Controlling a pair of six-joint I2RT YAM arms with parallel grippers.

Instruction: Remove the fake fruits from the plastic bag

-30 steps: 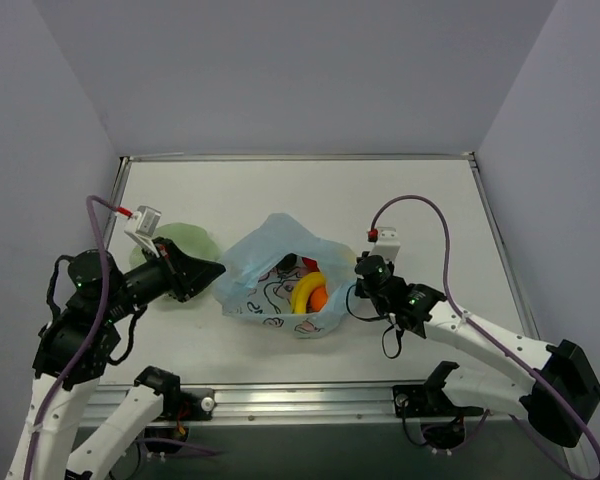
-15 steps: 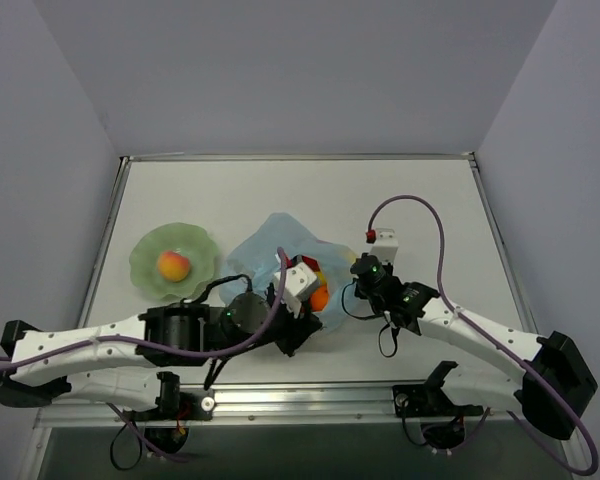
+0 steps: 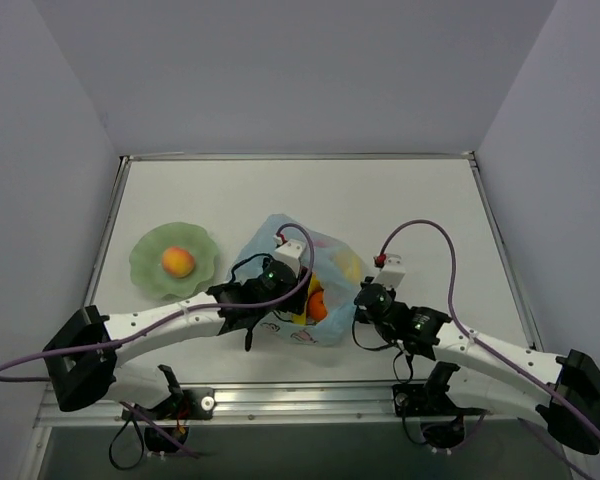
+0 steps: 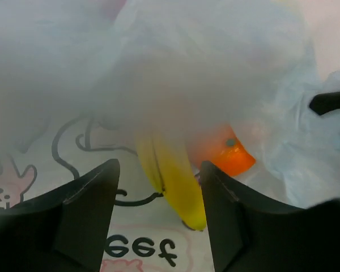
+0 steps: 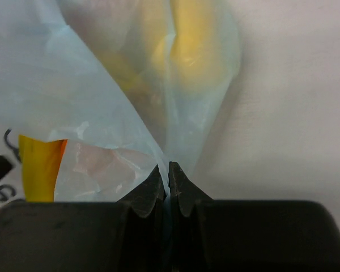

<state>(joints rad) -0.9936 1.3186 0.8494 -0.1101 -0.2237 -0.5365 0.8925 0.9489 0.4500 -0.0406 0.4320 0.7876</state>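
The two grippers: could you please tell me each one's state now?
Left gripper: open, holding nothing.
Right gripper: shut on the bag.

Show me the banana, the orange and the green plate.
banana [image 4: 173,181], left wrist view, middle of its body.
orange [image 4: 232,158], left wrist view, uncovered lower side.
green plate [image 3: 148,268], top external view, bare left part.

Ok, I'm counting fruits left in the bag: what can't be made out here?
- Top view: the left arm covers the mouth of the bag; only an orange shows clearly.
- Left wrist: blurred film hides the tops of the banana and orange.
- Right wrist: a yellow fruit is only a smear behind film; its kind is unclear.
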